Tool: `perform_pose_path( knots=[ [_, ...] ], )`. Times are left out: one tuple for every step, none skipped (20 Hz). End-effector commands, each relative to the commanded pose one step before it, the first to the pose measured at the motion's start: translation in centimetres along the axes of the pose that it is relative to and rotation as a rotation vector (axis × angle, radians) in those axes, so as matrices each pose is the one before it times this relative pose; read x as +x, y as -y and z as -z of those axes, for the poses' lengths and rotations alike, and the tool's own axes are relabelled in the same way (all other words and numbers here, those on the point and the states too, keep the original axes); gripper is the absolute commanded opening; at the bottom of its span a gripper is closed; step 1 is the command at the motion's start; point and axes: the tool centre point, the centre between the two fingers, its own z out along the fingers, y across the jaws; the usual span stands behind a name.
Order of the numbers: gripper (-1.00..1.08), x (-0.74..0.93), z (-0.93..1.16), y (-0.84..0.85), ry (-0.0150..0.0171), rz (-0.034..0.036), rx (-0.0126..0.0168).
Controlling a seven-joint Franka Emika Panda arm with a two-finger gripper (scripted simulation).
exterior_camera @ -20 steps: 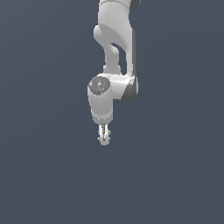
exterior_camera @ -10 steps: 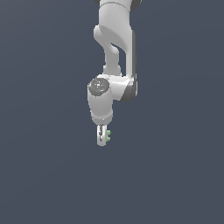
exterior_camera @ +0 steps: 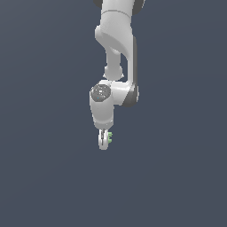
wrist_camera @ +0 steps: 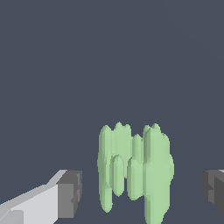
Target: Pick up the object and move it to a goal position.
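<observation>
The object [wrist_camera: 135, 170] is a small light-green ridged piece. In the wrist view it stands between my two fingers, with a gap of dark background on each side. My gripper [wrist_camera: 142, 190] is open around it, and neither grey pad [wrist_camera: 70, 192] touches it. In the exterior view the gripper [exterior_camera: 103, 141] points straight down below the white arm. There the object [exterior_camera: 109, 136] shows only as a green speck at the fingers' edge on the exterior view's right. The rest of it is hidden by the fingers.
A plain dark grey-blue surface [exterior_camera: 44, 177] fills everything around the arm. The white wrist and its upper links [exterior_camera: 117, 53] rise above the gripper. No other objects show.
The gripper has sunk slightly and the wrist has shifted a little. The green object now shows more plainly at the fingers' edge.
</observation>
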Motion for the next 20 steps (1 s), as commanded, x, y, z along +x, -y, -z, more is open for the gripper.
perform_pose_path(
  knots=[
    [1.0, 0.031, -1.376, -0.094, -0.00013, -0.00183, -0.00121],
    [1.0, -0.028, -0.446, -0.007, 0.0, 0.0, 0.0],
    [1.0, 0.022, -0.366, 0.001, -0.00002, -0.00069, 0.00002],
    [1.0, -0.015, -0.289, 0.014, 0.0, 0.0, 0.0],
    [1.0, -0.008, -0.21, 0.024, 0.0, 0.0, 0.0],
    [1.0, -0.002, -0.135, 0.032, 0.0, 0.0, 0.0],
    [1.0, 0.001, -0.069, 0.031, 0.0, 0.0, 0.0],
    [1.0, 0.001, -0.019, 0.014, 0.0, 0.0, 0.0],
    [-1.0, 0.0, 0.0, 0.0, 0.0, 0.0, 0.0],
    [-1.0, 0.0, 0.0, 0.0, 0.0, 0.0, 0.0],
    [-1.0, 0.0, 0.0, 0.0, 0.0, 0.0, 0.0],
    [-1.0, 0.0, 0.0, 0.0, 0.0, 0.0, 0.0],
    [-1.0, 0.0, 0.0, 0.0, 0.0, 0.0, 0.0],
    [-1.0, 0.0, 0.0, 0.0, 0.0, 0.0, 0.0],
    [-1.0, 0.0, 0.0, 0.0, 0.0, 0.0, 0.0],
    [-1.0, 0.0, 0.0, 0.0, 0.0, 0.0, 0.0],
    [-1.0, 0.0, 0.0, 0.0, 0.0, 0.0, 0.0],
    [-1.0, 0.0, 0.0, 0.0, 0.0, 0.0, 0.0],
    [-1.0, 0.015, 0.092, 0.033, 0.00012, -0.00021, 0.00136],
    [-1.0, -0.026, 0.017, -0.012, 0.0, 0.0, 0.0]
  ],
)
